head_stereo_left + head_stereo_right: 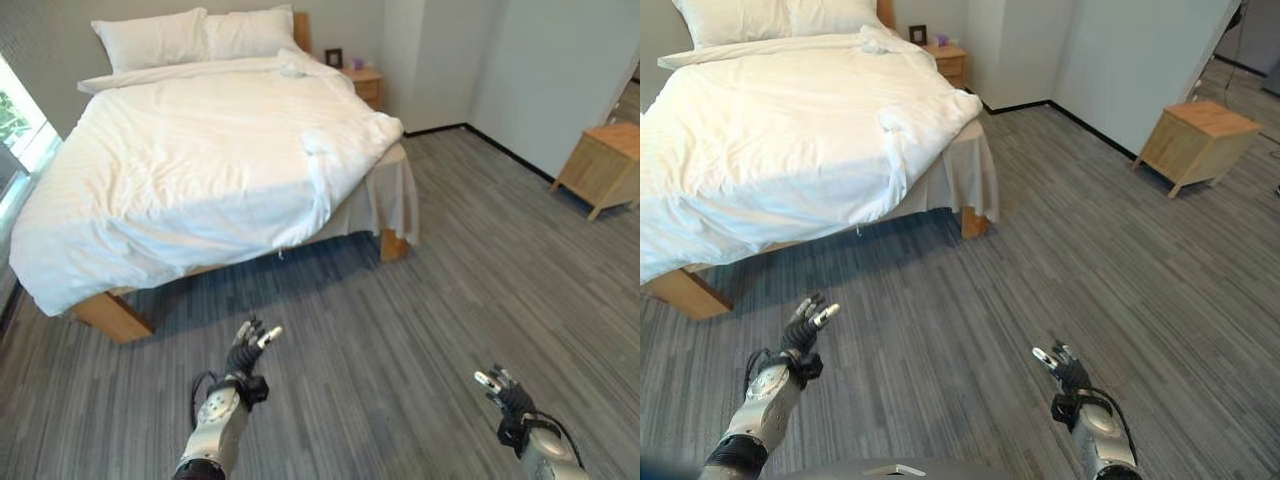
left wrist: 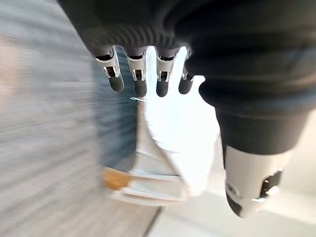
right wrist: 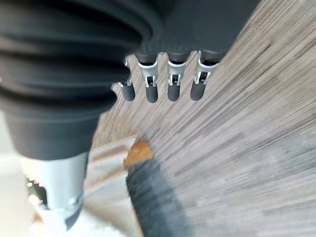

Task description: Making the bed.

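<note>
I've got the left robot hand (image 1: 246, 352) and right robot hand (image 1: 506, 392) both open and empty over the floor (image 1: 420, 330), well short of the bed (image 1: 110, 312), duvet (image 1: 200, 170) bunched at its right corner.

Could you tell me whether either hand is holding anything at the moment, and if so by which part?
Nothing is held. The left hand and right hand are both open above the floor, short of the bed and its white duvet.

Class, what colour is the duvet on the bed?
White duvet, clearest in the left eye view.
</note>
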You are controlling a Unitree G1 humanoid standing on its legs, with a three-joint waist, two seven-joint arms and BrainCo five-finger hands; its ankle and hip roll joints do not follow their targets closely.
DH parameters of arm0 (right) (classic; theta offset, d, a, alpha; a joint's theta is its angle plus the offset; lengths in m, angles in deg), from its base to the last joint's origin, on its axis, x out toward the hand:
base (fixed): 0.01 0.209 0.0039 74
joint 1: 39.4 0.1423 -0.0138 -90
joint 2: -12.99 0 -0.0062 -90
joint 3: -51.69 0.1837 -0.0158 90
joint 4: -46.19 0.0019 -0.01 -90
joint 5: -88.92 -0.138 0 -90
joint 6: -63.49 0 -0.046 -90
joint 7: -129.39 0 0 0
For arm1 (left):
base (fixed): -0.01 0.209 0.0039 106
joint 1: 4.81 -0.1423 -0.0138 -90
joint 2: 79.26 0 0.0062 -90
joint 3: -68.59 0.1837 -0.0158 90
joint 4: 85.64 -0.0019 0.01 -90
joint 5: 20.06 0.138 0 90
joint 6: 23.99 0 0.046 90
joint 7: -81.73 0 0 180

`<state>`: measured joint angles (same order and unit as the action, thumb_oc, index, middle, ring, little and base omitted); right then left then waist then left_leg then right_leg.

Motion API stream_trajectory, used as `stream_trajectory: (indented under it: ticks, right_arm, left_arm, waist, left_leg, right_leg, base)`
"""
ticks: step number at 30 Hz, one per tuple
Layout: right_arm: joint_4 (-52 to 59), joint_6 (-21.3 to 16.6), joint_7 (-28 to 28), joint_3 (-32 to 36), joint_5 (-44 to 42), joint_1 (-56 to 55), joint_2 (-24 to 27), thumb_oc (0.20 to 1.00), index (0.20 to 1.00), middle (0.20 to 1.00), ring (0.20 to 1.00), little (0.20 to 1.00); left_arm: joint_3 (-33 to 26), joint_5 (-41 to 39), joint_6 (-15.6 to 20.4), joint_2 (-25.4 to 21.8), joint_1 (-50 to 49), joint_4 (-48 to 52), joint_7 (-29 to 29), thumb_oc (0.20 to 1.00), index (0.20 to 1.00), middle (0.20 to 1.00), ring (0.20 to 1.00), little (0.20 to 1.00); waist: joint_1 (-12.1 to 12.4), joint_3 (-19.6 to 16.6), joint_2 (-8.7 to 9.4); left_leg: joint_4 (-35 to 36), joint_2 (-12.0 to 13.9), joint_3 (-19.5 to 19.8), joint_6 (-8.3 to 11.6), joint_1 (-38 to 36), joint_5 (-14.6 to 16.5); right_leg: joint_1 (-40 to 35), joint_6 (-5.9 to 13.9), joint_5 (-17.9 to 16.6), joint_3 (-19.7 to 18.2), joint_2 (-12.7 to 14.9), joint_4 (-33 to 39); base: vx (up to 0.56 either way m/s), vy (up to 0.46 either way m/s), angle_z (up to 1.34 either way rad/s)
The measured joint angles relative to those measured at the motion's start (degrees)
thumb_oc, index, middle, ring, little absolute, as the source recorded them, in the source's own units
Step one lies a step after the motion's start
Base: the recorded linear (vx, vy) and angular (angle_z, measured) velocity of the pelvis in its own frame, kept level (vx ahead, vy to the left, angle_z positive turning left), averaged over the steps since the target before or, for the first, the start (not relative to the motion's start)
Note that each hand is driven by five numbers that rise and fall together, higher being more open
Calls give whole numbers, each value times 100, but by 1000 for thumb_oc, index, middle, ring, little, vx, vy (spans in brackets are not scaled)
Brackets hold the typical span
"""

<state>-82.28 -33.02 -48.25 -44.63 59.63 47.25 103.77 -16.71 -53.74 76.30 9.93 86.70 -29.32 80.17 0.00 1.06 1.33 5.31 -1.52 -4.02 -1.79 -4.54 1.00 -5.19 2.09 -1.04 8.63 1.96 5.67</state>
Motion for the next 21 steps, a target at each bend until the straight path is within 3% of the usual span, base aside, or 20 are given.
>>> stream_trajectory:
  ticks: [8, 12, 13, 14, 16, 18, 20, 21]
  right_arm:
    - [552, 2, 25, -198, -4, -2, -147, 1000, 1000, 1000, 1000, 1000]
    - [907, -39, 3, -152, -20, 174, -140, 1000, 1000, 1000, 1000, 1000]
    - [962, -96, -22, -98, -51, 313, -123, 1000, 1000, 1000, 1000, 1000]
    - [991, -142, -62, -88, -59, 406, -130, 1000, 1000, 1000, 1000, 1000]
    - [1157, -141, -66, -121, -70, 396, -151, 1000, 1000, 1000, 1000, 1000]
    - [1591, -152, -57, -115, -69, 318, -97, 1000, 1000, 1000, 1000, 1000]
    - [1738, -178, -59, -88, -72, 332, -88, 1000, 1000, 1000, 1000, 1000]
    - [1784, -180, -63, -160, -70, 350, -98, 1000, 1000, 1000, 1000, 1000]
  left_arm:
    - [-26, -3, -87, 92, -424, -92, -28, 1000, 1000, 1000, 1000, 1000]
    - [-61, -49, -84, 102, -335, -60, -45, 1000, 1000, 1000, 1000, 1000]
    - [-49, -125, -83, 129, -253, -43, -52, 1000, 1000, 1000, 1000, 1000]
    - [-52, -149, -79, 162, -143, -17, -68, 1000, 1000, 1000, 1000, 1000]
    - [-8, -145, -79, 127, -123, 97, -77, 1000, 1000, 1000, 1000, 1000]
    - [-16, -140, -79, 113, -128, 358, -105, 1000, 1000, 1000, 1000, 1000]
    - [-19, -137, -59, 68, -60, 504, -123, 1000, 1000, 1000, 1000, 1000]
    - [-70, -125, 16, -6, 31, 537, -227, 1000, 1000, 1000, 1000, 1000]
  waist:
    - [35, 243, 126]
    - [34, 429, -74]
    - [58, 558, -230]
    - [46, 714, -360]
    - [67, 788, -298]
    - [18, 827, -254]
    - [-9, 811, -213]
    - [-23, 817, -176]
  left_leg:
    - [27, -2, -172, -4, 33, 5]
    - [34, 35, -206, -77, 111, 5]
    - [17, 152, -338, -143, 165, -19]
    - [-1, 156, -284, -260, 132, -7]
    - [-46, 49, -267, -270, 40, 74]
    - [-108, -92, -189, -209, 94, 171]
    - [-162, -126, -117, -156, 159, 203]
    - [-181, -90, 28, -102, 150, 245]
  right_leg:
    - [116, 26, -26, -187, 2, 2]
    - [554, 160, 42, -205, -7, -714]
    - [1020, 313, 183, -148, 0, -1482]
    - [1696, 444, 234, -15, 143, -2893]
    - [2374, 569, 311, 134, 489, -4224]
    - [2591, 576, 473, 372, 1137, -3633]
    - [2587, 652, 370, 313, 1450, -2384]
    - [2472, 971, 11, 162, 1603, -943]
  base:
    - [16, 59, -12]
    - [-34, 136, -14]
    - [152, 87, -8]
    - [261, 64, -6]
    - [343, -84, 16]
    - [342, -208, 40]
    - [428, -297, 37]
    - [380, -276, 32]
